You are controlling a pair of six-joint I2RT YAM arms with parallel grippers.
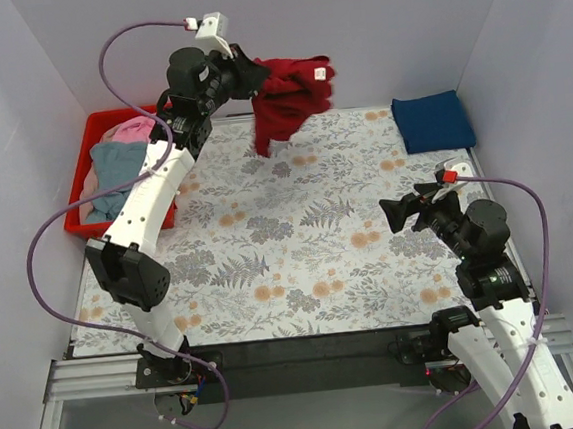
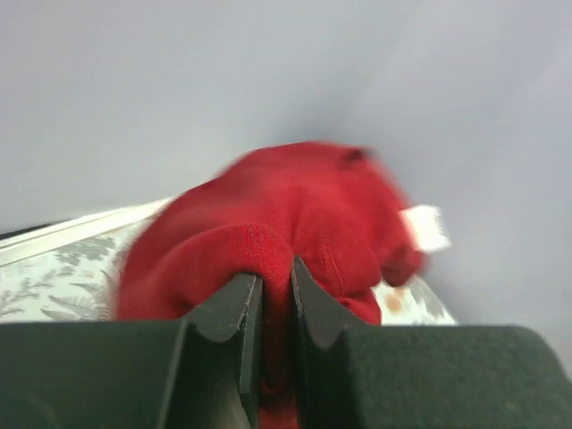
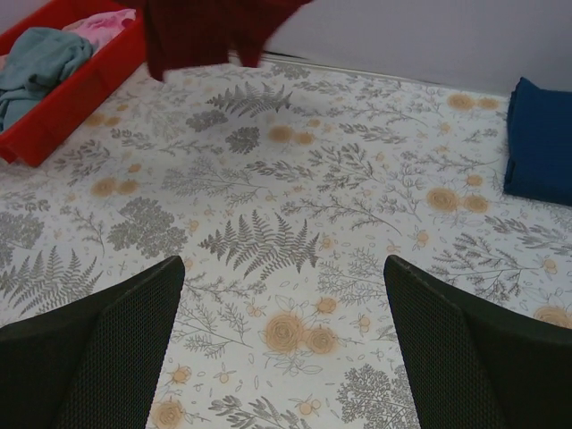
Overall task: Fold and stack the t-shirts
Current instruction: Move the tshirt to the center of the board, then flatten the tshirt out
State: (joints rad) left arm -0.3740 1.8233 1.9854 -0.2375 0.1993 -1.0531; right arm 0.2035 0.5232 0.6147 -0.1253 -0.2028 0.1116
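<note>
At the far left of the surface [image 1: 302, 273], a red basket [image 1: 80, 187] holds a grey-blue t-shirt [image 1: 112, 168] with a pink t-shirt [image 1: 131, 131] behind it. Just right of it, raised over the far edge, the left end effector [image 1: 254, 77] carries the dark red t-shirt [image 1: 291, 99] bunched in the air, one end hanging down. From overhead the grip itself is hidden. The left wrist camera shows it: the two fingers nearly together, a fold of red cloth pinched between them, and a white label [image 2: 427, 228] sticking out at the side. Further right, the navy blue t-shirt [image 1: 432, 121] lies folded in the far right corner. Nearer, the right end effector [image 1: 399, 213] hovers above the print. Its own camera shows the fingers spread wide over the floral pattern, with the red hem dangling at the top of that view.
</note>
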